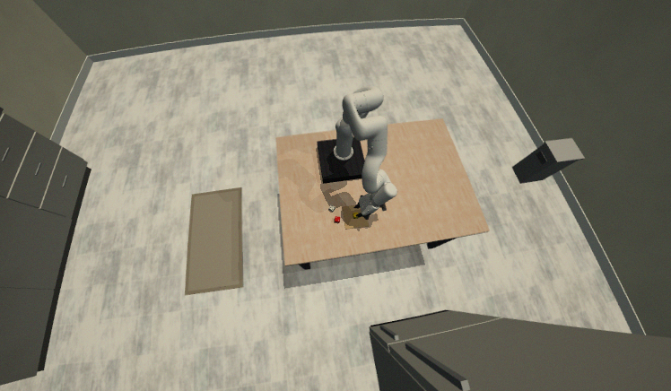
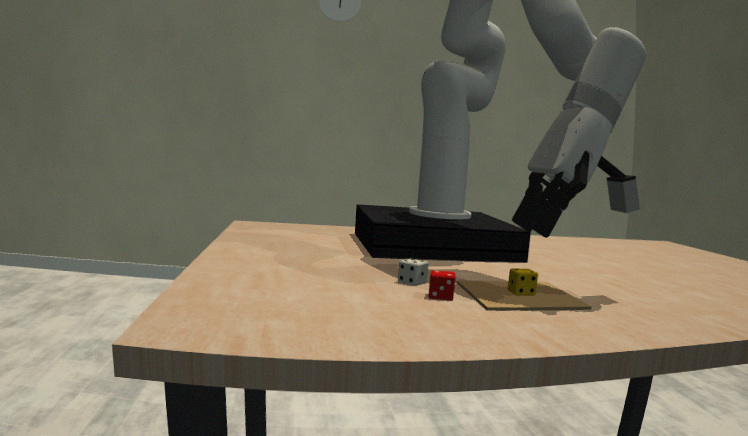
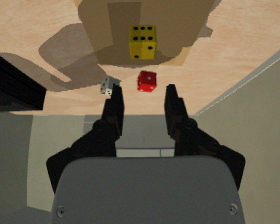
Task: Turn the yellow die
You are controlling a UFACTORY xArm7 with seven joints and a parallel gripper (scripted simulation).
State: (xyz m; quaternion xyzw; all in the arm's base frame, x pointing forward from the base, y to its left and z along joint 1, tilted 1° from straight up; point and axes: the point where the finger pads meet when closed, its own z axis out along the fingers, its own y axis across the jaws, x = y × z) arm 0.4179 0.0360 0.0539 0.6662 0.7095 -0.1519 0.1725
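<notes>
The yellow die lies flat on the thin brown mat, near its middle. In the wrist view the yellow die seems to show six pips on a side face. My gripper hangs tilted in the air above and slightly behind the die, well clear of it. Its fingers are open with nothing between them. The red die sits on the table just left of the mat. The grey-white die sits behind and left of the red one.
The black robot base stands right behind the dice and the mat. The red die and the grey-white die show close to my fingertips in the wrist view. The table's front edge is far from the dice.
</notes>
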